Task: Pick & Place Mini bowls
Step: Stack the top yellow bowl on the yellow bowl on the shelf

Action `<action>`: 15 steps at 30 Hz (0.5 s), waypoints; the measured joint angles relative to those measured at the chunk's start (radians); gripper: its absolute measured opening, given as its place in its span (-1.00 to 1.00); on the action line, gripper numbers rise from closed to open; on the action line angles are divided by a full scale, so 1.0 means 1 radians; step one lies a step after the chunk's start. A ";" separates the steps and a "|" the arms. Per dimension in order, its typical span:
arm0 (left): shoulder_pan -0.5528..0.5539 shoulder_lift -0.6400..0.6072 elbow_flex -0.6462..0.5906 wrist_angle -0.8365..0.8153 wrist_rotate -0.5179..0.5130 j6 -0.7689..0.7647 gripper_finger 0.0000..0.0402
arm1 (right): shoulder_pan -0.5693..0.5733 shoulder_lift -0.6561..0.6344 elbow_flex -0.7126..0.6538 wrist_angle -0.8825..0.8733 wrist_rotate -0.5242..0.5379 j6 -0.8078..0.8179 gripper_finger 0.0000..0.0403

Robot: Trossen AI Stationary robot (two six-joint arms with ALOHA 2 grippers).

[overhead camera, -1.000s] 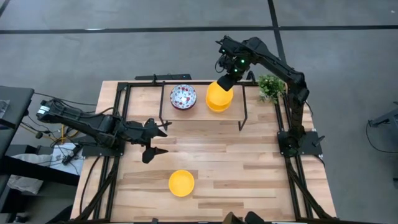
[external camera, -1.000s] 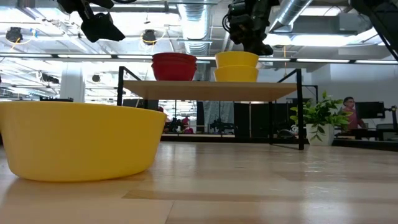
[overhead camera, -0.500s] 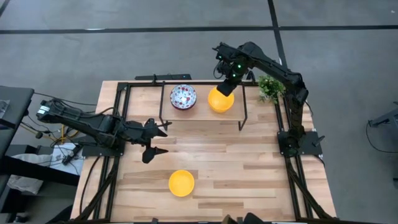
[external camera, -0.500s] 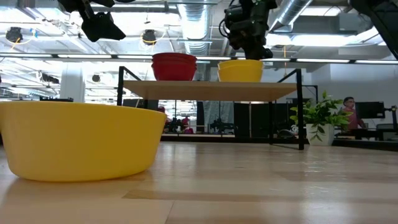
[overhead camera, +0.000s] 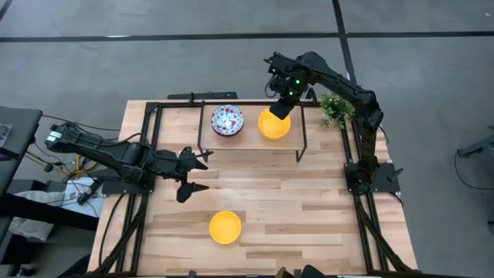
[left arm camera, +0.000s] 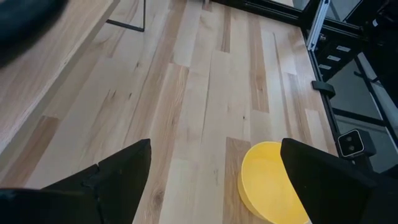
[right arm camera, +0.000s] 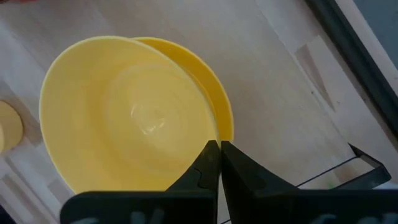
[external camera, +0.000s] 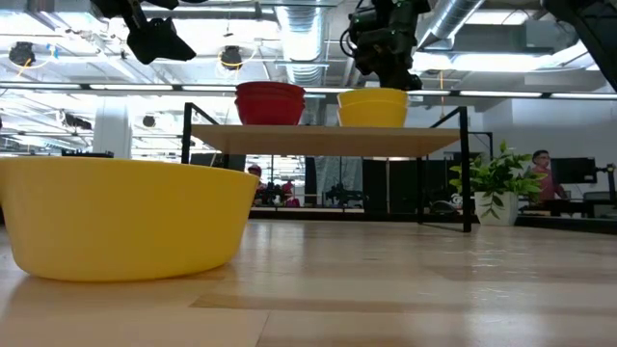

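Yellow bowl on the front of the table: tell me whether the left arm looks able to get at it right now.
Probably yes. The yellow bowl sits alone on bare tabletop, nothing beside or over it, and the left gripper hovers nearby with its jaws spread. The shelf and the right gripper are farther back, out of the way.

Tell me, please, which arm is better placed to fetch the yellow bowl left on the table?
Left: its open pincer hovers near that yellow bowl, while the right pincer is at the shelf's yellow stack.
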 joint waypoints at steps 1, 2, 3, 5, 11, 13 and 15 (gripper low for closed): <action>0.000 0.000 0.000 0.000 0.000 0.000 0.77 | 0.000 0.000 0.000 0.000 0.000 -0.004 -1.00; 0.000 0.000 0.000 0.000 0.000 0.000 0.77 | 0.000 0.000 0.000 0.000 0.000 -0.008 -1.00; 0.000 0.000 0.000 0.000 0.000 0.000 0.77 | 0.000 0.000 0.000 0.001 0.000 -0.012 -1.00; 0.000 0.000 0.000 0.001 0.000 0.000 0.77 | 0.005 0.000 0.000 0.002 0.005 -0.016 -0.98; 0.000 0.000 0.000 0.008 0.000 0.000 0.77 | 0.006 0.000 0.001 0.005 0.010 -0.016 -0.77; 0.000 0.000 0.000 0.009 0.000 0.000 0.77 | 0.006 0.000 0.001 0.008 0.012 -0.017 -0.70; 0.000 0.000 0.000 0.014 0.000 0.000 0.77 | 0.006 0.000 0.001 0.018 0.012 -0.020 -0.66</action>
